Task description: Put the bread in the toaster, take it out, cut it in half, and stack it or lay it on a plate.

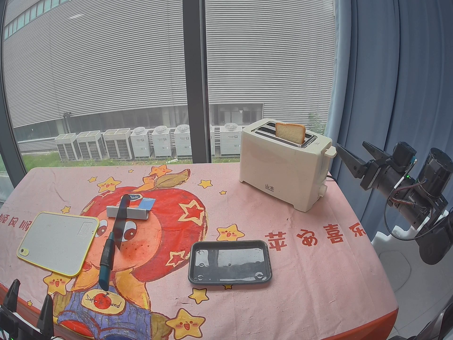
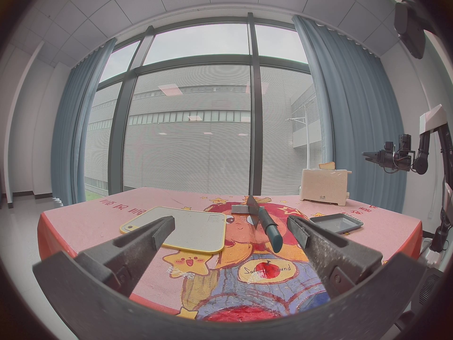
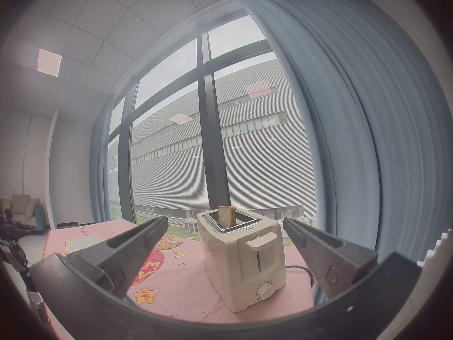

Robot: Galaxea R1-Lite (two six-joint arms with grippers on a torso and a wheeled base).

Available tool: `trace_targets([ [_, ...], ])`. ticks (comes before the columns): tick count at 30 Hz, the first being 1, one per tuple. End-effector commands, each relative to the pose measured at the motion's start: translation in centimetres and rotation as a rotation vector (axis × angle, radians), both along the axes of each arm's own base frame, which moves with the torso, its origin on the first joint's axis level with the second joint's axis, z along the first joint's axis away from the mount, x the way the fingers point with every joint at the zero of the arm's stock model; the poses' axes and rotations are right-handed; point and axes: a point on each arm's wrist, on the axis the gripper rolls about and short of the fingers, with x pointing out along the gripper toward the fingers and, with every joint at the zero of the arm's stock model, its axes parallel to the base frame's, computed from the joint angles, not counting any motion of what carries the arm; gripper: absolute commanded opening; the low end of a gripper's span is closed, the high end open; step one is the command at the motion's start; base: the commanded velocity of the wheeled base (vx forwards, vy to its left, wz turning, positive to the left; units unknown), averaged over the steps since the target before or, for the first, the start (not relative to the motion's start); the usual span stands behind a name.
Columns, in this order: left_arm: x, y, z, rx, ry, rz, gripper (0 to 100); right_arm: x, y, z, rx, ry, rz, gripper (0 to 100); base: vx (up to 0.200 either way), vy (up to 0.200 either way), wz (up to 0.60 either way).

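Black and spread wide, your left pincer (image 2: 230, 219) hangs empty at the near left corner of the pink-clothed surface (image 1: 306, 279). Next comes the yellow-rimmed cutting board (image 1: 57, 242), then the teal-handled knife (image 1: 109, 246), its blade propped on a small white rest (image 1: 134, 212). The dark rectangular plate (image 1: 231, 263) lies mid-surface. Further right, the bread slice (image 1: 289, 132) stands upright in the white toaster (image 1: 278, 171). Your right pincer (image 1: 351, 151), also spread and empty, sits just off the toaster's lever end.

Table (image 1: 311, 279) with toaster (image 1: 282, 172), plate (image 1: 230, 262), board (image 1: 57, 242)
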Motion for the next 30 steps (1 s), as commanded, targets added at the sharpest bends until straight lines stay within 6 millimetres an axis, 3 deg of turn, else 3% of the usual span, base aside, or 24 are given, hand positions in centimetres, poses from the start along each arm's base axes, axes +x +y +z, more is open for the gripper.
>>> trace_targets([
  [1, 0.0, 0.0, -0.4, -0.001, 0.004, 0.000, 100, 0.1, -0.2, 0.8, -0.016, 0.029, -0.010, 100, 0.000, 0.000, 0.00],
  [4, 0.0, 0.0, -0.4, -0.001, 0.004, 0.002, 100, 0.5, -0.2, 0.9, -0.030, 0.079, -0.014, 100, 0.000, 0.000, 0.00],
  [11, 0.0, 0.0, -0.4, -0.001, 0.004, 0.000, 100, -0.4, -0.3, 4.8, -0.128, 0.177, -0.008, 100, 0.000, 0.000, 0.00],
  [16, 0.0, 0.0, -0.4, -0.001, 0.004, 0.000, 100, -0.9, -0.2, 6.3, -0.163, 0.257, 0.008, 100, 0.000, 0.000, 0.00],
  [30, 0.0, 0.0, -0.4, -0.001, 0.004, 0.002, 100, -0.9, 1.0, 8.2, -0.228, 0.317, 0.066, 100, 0.000, 0.000, 0.00],
])
